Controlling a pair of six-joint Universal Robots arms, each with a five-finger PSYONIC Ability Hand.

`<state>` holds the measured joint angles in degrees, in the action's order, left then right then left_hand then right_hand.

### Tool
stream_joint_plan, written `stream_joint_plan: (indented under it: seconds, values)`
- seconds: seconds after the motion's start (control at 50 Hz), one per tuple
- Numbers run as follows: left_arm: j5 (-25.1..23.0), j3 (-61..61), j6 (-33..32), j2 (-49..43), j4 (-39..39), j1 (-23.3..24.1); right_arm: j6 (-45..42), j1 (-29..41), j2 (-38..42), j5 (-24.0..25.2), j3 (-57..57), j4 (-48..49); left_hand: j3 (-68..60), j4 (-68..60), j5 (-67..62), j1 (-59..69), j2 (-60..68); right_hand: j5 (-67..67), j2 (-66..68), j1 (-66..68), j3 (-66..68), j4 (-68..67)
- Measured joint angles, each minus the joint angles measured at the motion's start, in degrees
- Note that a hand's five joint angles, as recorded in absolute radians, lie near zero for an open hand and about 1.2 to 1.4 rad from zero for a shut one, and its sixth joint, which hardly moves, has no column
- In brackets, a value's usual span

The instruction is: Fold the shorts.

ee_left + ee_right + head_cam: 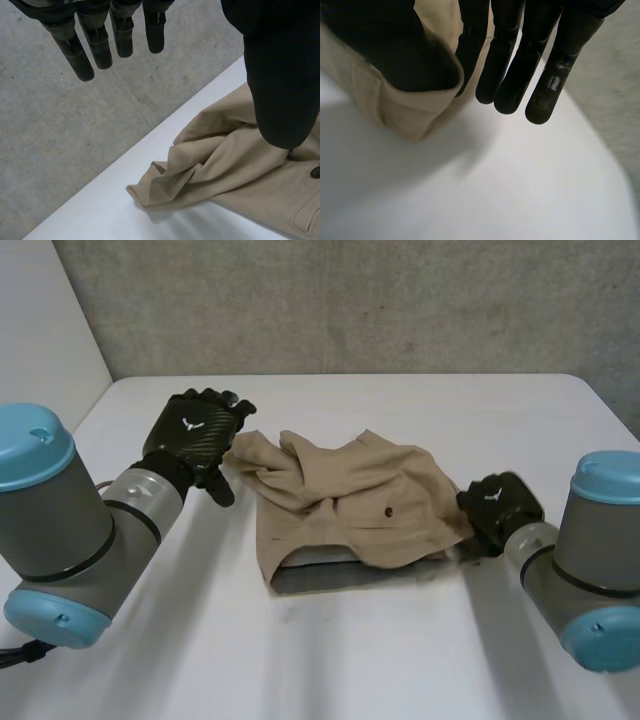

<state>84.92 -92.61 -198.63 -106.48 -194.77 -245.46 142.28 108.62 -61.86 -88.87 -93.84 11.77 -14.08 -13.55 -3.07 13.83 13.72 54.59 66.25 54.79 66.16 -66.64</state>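
1 pair of tan woven shorts (350, 495) lies crumpled mid-worktop (330, 660), showing 1 dark round button (388, 511). The left hand (195, 435) sits beside their rumpled left corner, fingers straight, holding nothing. The right hand (497, 505) pinches the stitched right edge between thumb and straight fingers.

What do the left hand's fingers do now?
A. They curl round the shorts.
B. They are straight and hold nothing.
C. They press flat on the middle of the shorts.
B: the left hand has straight fingers in the air, apart from the shorts.
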Motion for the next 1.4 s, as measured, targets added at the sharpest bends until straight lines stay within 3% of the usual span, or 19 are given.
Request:
stream_joint_plan:
  seconds: [0.26,0.32,0.38,0.4,0.42,0.44,0.46,0.52,0.62,0.72,0.82,0.86,0.94,1.08,1.3,1.4]
  values:
    - [-0.1,-2.4,0.0,2.2,0.1,-2.3,-9.1,-6.1,4.6,-2.0,15.7,7.5,0.0,0.0,0.0,0.0,0.0,0.4,0.8,0.2,1.3,-1.4]
    - [-0.2,-3.1,0.0,2.5,0.1,-2.5,-12.9,-9.0,10.3,-1.7,24.8,8.3,0.0,0.0,0.0,0.0,0.0,0.4,0.8,0.2,1.3,-1.4]
    - [-0.2,-3.3,0.0,2.5,0.1,-2.5,-14.3,-9.5,12.0,-1.8,27.2,8.5,0.0,0.0,0.0,0.0,0.0,-9.4,-10.4,-9.7,-10.0,10.1]
    - [-0.3,-3.5,0.0,2.5,0.1,-2.5,-14.8,-9.7,12.6,-1.8,28.1,8.6,0.0,0.0,0.0,0.0,0.0,-24.3,-26.0,-24.6,-25.2,25.2]
    - [-0.3,-3.5,0.0,2.5,0.1,-2.5,-14.7,-9.7,12.7,-1.8,28.1,8.6,0.0,0.0,0.0,0.0,0.0,-24.3,-26.0,-24.6,-25.2,25.2]
    - [-0.3,-3.5,0.0,2.4,0.1,-2.5,-14.4,-9.6,12.4,-1.9,28.2,8.7,0.0,0.0,0.0,0.0,0.0,-42.2,-43.8,-38.6,-43.0,43.0]
    - [-0.3,-3.6,0.0,2.3,0.1,-2.5,-13.5,-9.5,11.6,-2.0,27.6,8.7,0.0,0.0,0.0,0.0,0.0,-49.6,-51.6,-42.7,-51.4,51.6]
    - [-0.4,-3.5,0.0,2.1,0.0,-2.3,-9.9,-9.0,8.2,-2.1,24.8,8.5,0.0,0.0,0.0,0.0,0.0,-50.9,-53.9,-43.6,-54.1,53.5]
    - [-0.6,-3.0,0.0,1.4,-0.5,-1.9,-1.3,-6.4,-0.4,-2.0,16.9,6.4,0.0,0.0,0.0,0.0,0.0,-50.9,-54.0,-43.6,-54.1,53.5]
    - [-0.7,-0.9,-0.1,-1.4,-1.4,-0.4,6.6,-2.6,-7.2,-1.8,9.2,-1.7,0.0,0.0,0.0,0.0,0.0,-50.6,-53.3,-43.4,-53.1,53.4]
    - [-0.6,1.7,-0.1,-4.5,-1.7,1.5,10.8,0.2,-9.1,-1.2,6.1,-8.0,0.0,0.0,0.0,0.0,0.0,-50.6,-53.1,-43.4,-52.8,53.4]
    - [-0.5,4.2,-0.1,-7.3,-1.8,2.7,15.5,2.9,-10.0,0.2,3.4,-14.0,0.0,0.0,-0.1,0.0,0.0,-44.9,-46.4,-37.6,-46.0,46.6]
    - [-0.4,8.1,-0.1,-11.6,-1.7,4.1,20.1,4.4,-10.1,2.5,0.5,-16.8,-0.1,-0.2,-0.5,0.2,0.2,-42.4,-43.9,-35.2,-43.3,43.7]
    - [-0.3,14.4,-0.2,-18.7,-1.4,6.0,23.9,5.1,-8.7,4.2,-3.6,-13.2,-0.7,-1.9,-2.7,1.7,1.8,-41.2,-43.2,-34.2,-42.3,42.5]
    - [-0.3,23.0,-0.6,-28.0,-1.1,6.6,23.2,5.1,-2.7,1.9,-5.6,-2.4,-4.7,-5.4,-6.1,5.4,5.1,-35.1,-35.3,-28.4,-35.3,35.8]
    - [-0.4,25.8,-0.7,-30.6,-0.8,6.5,22.7,5.0,-1.0,1.4,-5.1,-0.7,-7.8,-8.4,-9.1,8.2,8.2,-17.0,-15.5,-12.9,-15.9,17.4]
